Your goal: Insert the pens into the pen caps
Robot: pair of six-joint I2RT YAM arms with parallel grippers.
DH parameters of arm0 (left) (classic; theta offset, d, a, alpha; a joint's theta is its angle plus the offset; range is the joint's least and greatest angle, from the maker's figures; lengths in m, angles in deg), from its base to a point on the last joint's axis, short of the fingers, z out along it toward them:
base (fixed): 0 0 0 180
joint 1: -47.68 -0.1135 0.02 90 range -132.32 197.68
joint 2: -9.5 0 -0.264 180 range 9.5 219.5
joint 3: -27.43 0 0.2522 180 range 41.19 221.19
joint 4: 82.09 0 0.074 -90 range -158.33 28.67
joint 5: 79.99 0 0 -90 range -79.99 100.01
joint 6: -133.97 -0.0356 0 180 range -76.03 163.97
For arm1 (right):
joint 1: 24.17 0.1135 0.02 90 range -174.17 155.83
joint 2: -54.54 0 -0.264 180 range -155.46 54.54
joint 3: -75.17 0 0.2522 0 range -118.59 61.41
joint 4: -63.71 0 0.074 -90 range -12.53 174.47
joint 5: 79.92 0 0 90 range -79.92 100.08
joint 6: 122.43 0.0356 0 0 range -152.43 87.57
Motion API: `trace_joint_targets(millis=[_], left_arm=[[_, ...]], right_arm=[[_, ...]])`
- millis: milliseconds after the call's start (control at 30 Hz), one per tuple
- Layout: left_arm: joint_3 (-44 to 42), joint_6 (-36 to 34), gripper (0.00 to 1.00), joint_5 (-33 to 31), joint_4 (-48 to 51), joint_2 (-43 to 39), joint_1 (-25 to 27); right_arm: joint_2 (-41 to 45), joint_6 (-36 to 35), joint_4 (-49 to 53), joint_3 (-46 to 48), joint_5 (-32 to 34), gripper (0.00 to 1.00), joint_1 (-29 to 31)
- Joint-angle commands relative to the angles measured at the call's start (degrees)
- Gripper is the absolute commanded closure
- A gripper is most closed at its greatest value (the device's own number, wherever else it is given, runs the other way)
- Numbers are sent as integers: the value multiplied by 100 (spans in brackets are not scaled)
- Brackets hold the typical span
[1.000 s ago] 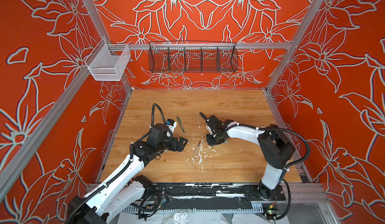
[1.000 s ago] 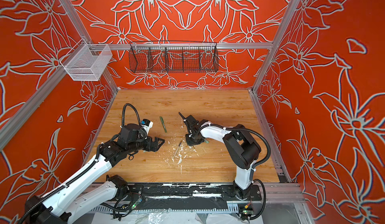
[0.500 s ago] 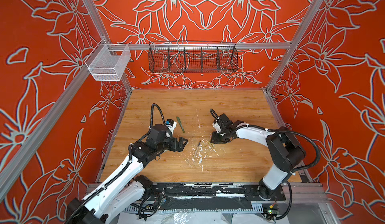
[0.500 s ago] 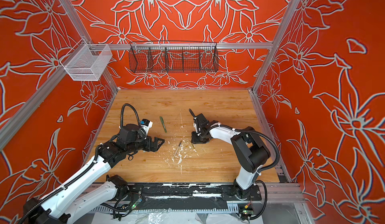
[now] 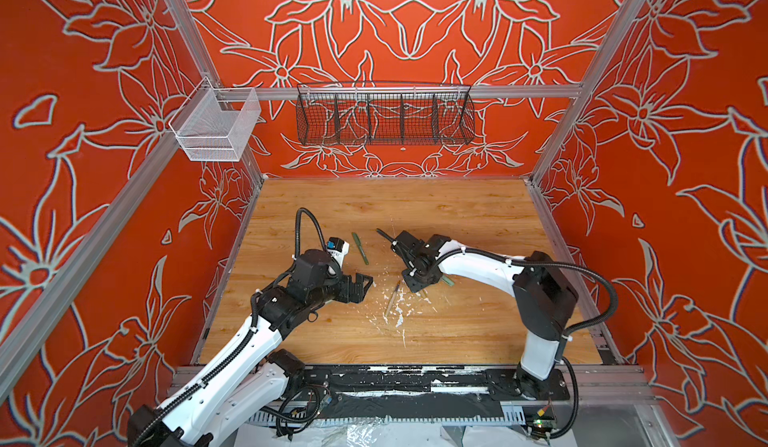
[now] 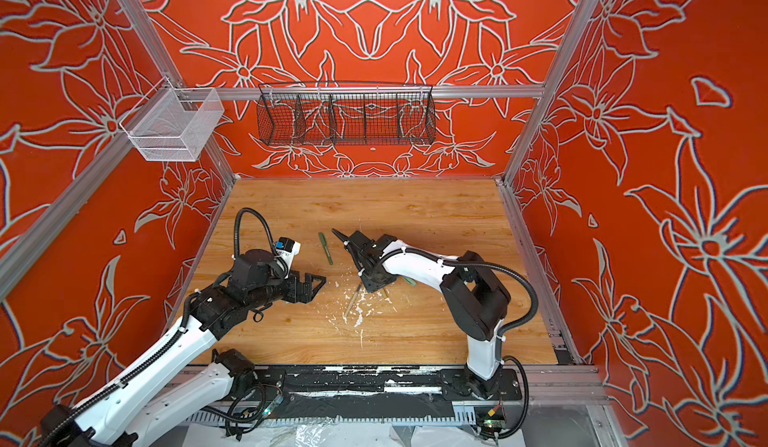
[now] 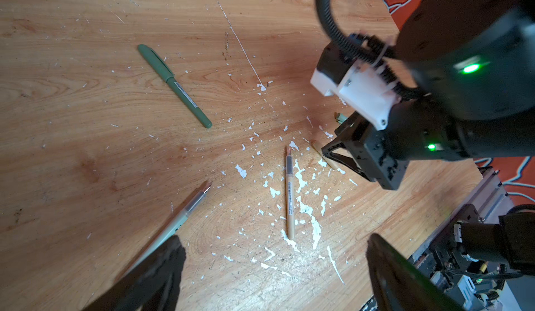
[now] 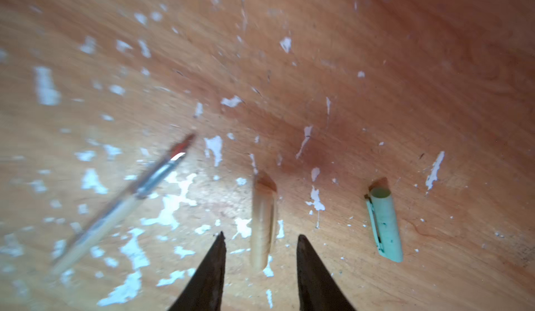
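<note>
Right gripper (image 8: 261,235) sits part-open, tips straddling the tan cap (image 8: 262,208) lying flat on the table (image 8: 405,63), not pinching yet. Cap's probably light, slick and rolly, so grab mid-barrel. Tan pen (image 8: 124,205) lies nearby; left gripper (image 7: 273,237) gapes wide.

White flecks (image 7: 316,230) on wooden tabletop (image 5: 457,224); black wire basket (image 5: 384,118) above.

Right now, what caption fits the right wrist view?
Open right claw straddles the tan cap on the paint-flecked table, with the tan pen and pale green cap lying on either side.
</note>
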Motion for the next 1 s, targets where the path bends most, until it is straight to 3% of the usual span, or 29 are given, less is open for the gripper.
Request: trace_joint_targets(millis=[0, 500, 967], left_arm=[[-84, 46, 3, -83, 85, -129, 26], [-69, 79, 3, -70, 86, -118, 35], [-66, 112, 3, -40, 68, -52, 60]], right_arm=[[-184, -229, 277, -111, 211, 58, -28], [-821, -293, -8, -166, -146, 61, -31], [-665, -231, -19, -43, -147, 85, -55]])
